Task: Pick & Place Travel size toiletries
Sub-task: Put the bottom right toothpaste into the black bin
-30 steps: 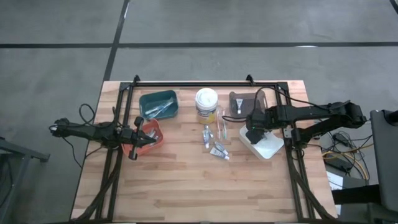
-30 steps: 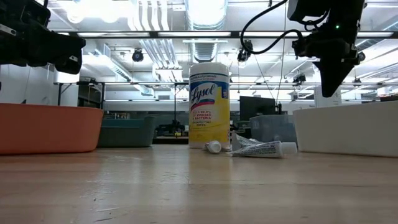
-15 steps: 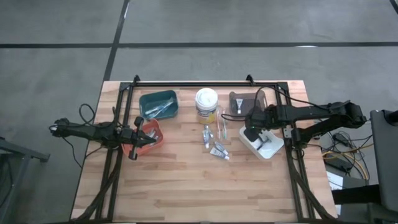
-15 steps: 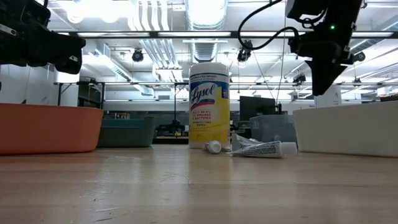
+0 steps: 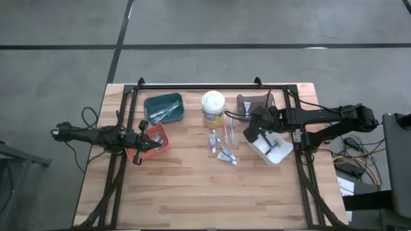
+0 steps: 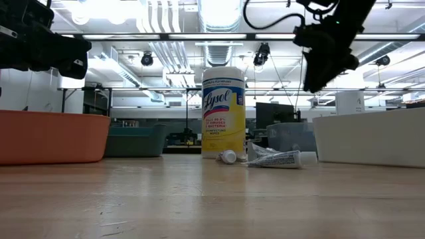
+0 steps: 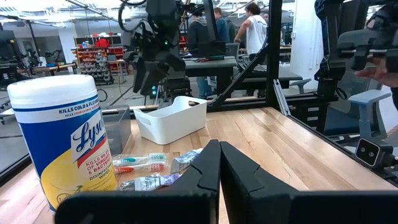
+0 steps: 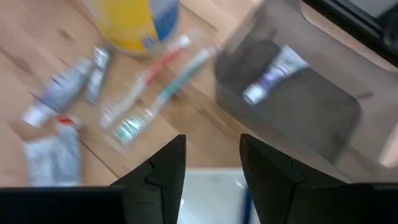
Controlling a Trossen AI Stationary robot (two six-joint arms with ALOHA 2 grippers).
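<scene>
We logged the right gripper (image 5: 252,130) released and empty above the white bin's (image 5: 277,154) edge; the left gripper (image 5: 139,142) clenched on nothing over the orange bin (image 5: 161,137). Tubes (image 5: 225,155) and toothbrushes (image 5: 230,130) lay on the table (image 5: 192,192) beside the wipes tub (image 5: 213,107).

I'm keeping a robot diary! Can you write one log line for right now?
right gripper: fingers open, empty, above white plastic bin's edge | left gripper: shut, over orange bin | small squeeze tubes: on table

Matt wooden table (image 5: 192,186) — smooth plastic white bin (image 5: 273,149), glossy-labelled wipes tub (image 6: 222,113).
</scene>
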